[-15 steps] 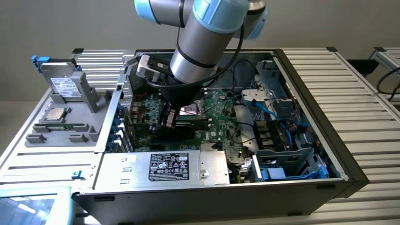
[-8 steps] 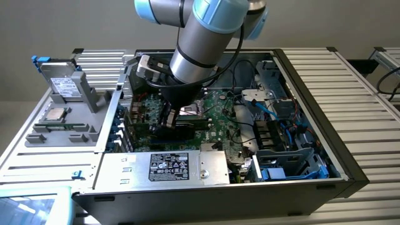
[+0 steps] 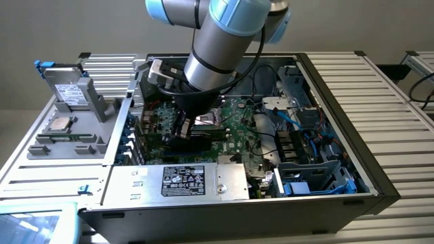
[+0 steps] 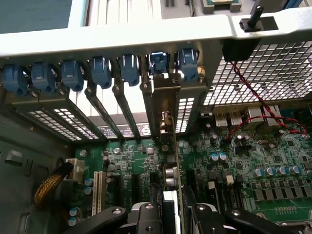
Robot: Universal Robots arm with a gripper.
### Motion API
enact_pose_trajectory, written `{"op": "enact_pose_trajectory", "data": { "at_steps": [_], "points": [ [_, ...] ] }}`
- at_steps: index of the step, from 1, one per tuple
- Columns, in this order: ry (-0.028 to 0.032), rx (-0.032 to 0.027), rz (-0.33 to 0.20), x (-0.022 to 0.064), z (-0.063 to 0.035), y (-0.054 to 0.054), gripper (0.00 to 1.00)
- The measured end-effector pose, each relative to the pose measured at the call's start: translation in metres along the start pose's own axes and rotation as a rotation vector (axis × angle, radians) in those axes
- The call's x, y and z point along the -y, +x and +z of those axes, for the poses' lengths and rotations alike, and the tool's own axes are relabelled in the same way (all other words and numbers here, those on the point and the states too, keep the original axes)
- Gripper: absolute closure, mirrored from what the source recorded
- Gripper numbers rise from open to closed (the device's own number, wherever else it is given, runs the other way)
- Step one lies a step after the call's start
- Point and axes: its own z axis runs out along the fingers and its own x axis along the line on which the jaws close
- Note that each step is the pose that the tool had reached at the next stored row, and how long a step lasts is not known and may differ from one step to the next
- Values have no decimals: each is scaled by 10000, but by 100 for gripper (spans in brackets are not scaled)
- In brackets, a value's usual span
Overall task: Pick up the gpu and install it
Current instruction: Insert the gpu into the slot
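The gpu [image 4: 174, 161] stands on edge over the green motherboard [image 4: 273, 146]. Its metal bracket [image 4: 176, 97] lies against the case's rear slot openings, under a blue latch. My gripper [image 4: 175, 220] is shut on the card's near end, one black finger [image 4: 146, 218] on each side. In the exterior view my gripper [image 3: 187, 129] reaches down into the open computer case, and the gpu [image 3: 203, 137] shows as a dark block beneath it, over the motherboard [image 3: 234, 119].
A row of blue slot latches [image 4: 73, 73] lines the rear wall. A yellow-sleeved cable [image 4: 48, 187] and red-black twisted wires [image 4: 256, 114] lie near the card. The power supply [image 3: 180, 180] sits at the case front, with drive bays and blue cables [image 3: 312, 152] toward the exterior view's right. A grey parts tray [image 3: 64, 132] stands outside the case.
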Motion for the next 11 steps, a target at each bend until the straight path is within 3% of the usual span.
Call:
{"op": "enact_pose_trajectory", "data": {
  "at_steps": [11],
  "points": [
    [4, -16, 1, -35, 9, 6, 72]
  ]
}}
